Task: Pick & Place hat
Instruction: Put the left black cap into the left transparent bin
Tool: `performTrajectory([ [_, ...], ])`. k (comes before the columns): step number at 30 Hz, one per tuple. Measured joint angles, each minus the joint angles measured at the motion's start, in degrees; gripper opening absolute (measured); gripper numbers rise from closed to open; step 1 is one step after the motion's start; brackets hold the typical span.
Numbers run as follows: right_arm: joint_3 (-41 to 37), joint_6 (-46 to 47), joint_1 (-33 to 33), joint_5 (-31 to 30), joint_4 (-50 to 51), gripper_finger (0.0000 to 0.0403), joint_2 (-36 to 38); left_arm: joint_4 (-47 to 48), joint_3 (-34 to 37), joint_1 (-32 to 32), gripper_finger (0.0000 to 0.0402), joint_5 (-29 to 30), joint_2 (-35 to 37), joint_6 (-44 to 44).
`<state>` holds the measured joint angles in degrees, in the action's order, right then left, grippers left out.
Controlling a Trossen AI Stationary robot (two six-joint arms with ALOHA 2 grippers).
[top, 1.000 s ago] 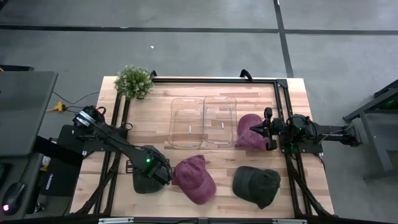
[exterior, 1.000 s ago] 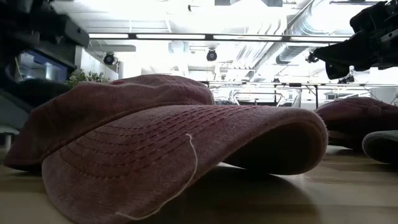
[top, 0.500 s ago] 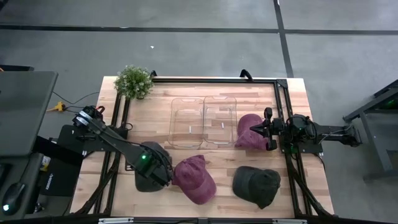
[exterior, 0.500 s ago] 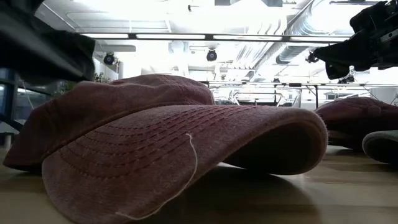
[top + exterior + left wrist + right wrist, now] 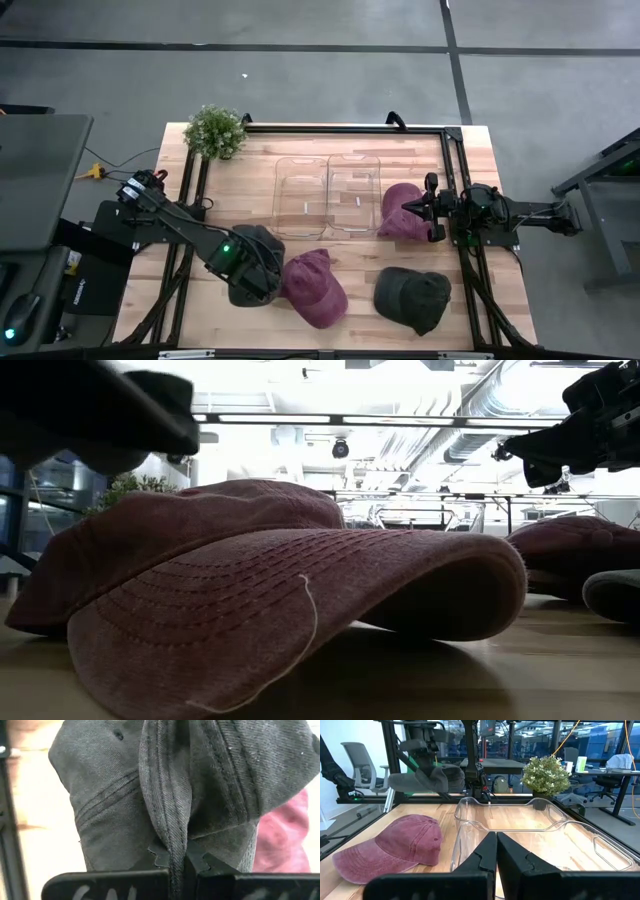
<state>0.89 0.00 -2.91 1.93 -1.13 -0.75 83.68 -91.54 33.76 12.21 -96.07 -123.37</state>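
Note:
A dark grey hat (image 5: 258, 268) hangs at the table's near left with my left gripper (image 5: 175, 861) shut on it; it also shows aloft in the right wrist view (image 5: 420, 777) and the low view (image 5: 100, 410). Beside it a maroon hat (image 5: 315, 288) lies flat on the wood. A dark green hat (image 5: 412, 298) lies at the near right. A second maroon hat (image 5: 400, 212) rests in front of my right gripper (image 5: 496, 851), which is shut and level at the table's right edge. Two clear bins (image 5: 328, 193) stand mid-table. My left gripper pinches a raised fold of the grey hat's crown cloth (image 5: 172, 842) between its two fingers. The fingers come from above, pointing down. The hat hangs below them, lifted clear of the table, its crown sagging to either side of the fold.
A potted plant (image 5: 215, 130) stands at the far left corner. A black frame rail (image 5: 345, 128) runs along the far edge and both sides. Bare wood shows between the bins and the near hats.
My left gripper has risen with the grey hat and shifted a little toward the far edge and the maroon hat. The hat has come up off the table and now hangs clear. The gripper has stayed shut on it.

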Motion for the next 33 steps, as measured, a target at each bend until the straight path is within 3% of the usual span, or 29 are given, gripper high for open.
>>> performTrajectory([
  [14,0.02,0.00,0.01,-0.01,0.00,0.0009,0.01,0.93,-9.58,-0.43,0.0000,11.93,0.00,7.45],
  [33,0.01,0.00,0.01,-0.01,0.00,0.0008,0.02,-3.63,-15.33,-12.73,0.0000,11.49,-0.02,30.75],
])
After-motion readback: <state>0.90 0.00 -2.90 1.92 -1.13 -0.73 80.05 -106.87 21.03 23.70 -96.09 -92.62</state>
